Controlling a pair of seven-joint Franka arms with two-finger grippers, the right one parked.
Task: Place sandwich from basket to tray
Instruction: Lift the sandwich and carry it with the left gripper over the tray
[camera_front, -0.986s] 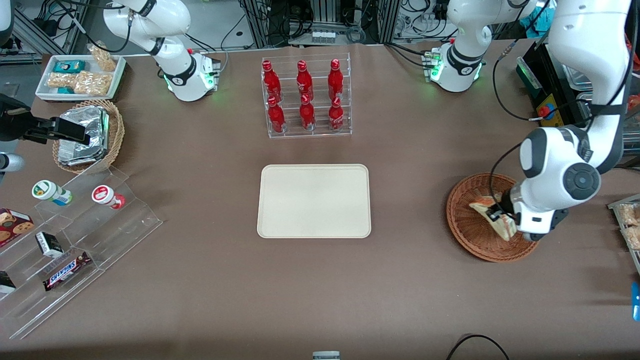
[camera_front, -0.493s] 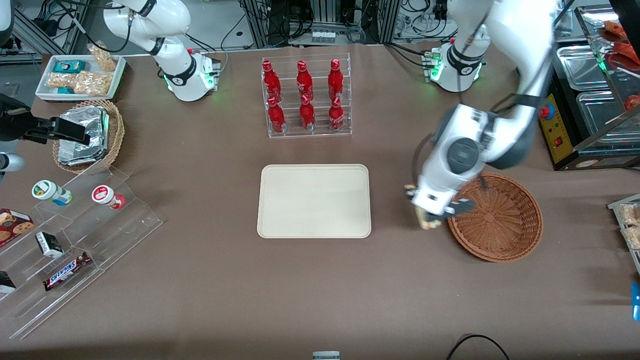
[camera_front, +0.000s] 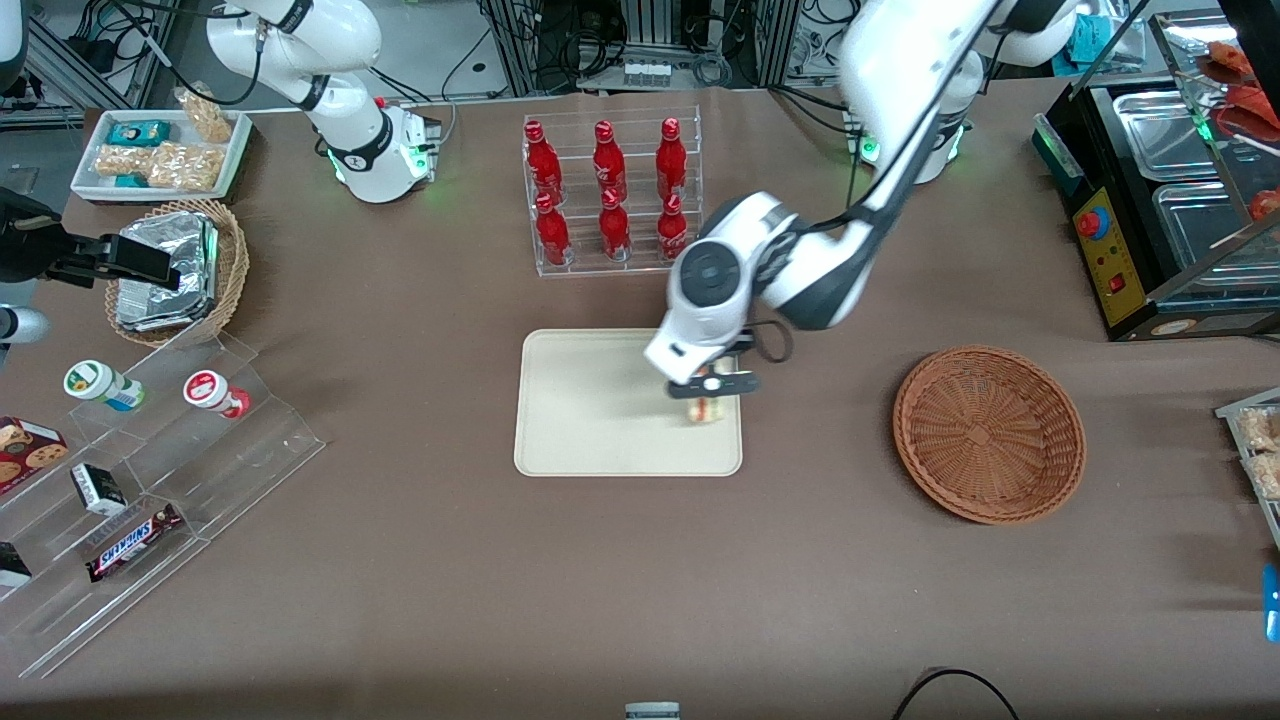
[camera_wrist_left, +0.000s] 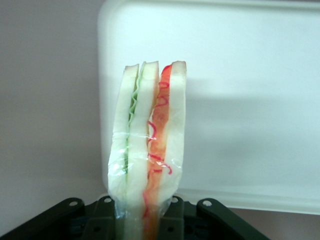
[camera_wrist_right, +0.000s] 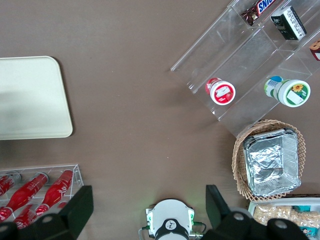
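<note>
**Sandwich Suspended Over Tray Edge**

Brown table (camera_front: 400, 560) is carrying the tray (camera_front: 590, 410) centrally. Gripper (camera_front: 706, 392) is clamping the sandwich (camera_wrist_left: 148, 150) above the tray's 3 o'clock edge, with open room remaining toward 9 o'clock. Basket (camera_front: 988, 432) is sitting well apart.

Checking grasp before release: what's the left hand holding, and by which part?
The hand holds the wrapped sandwich, pinched at one end across its bread faces, the other end sticking out above the tray.

sandwich (camera_wrist_left: 148, 150): I see pale bread, light green and red-orange layers
tray (camera_front: 580, 420): cream-beige, plain
basket (camera_front: 988, 433): reddish-brown weave
hand (camera_front: 712, 386): black, over my tray
worktop (camera_front: 420, 560): brown
bottles (camera_front: 608, 190): red
</note>
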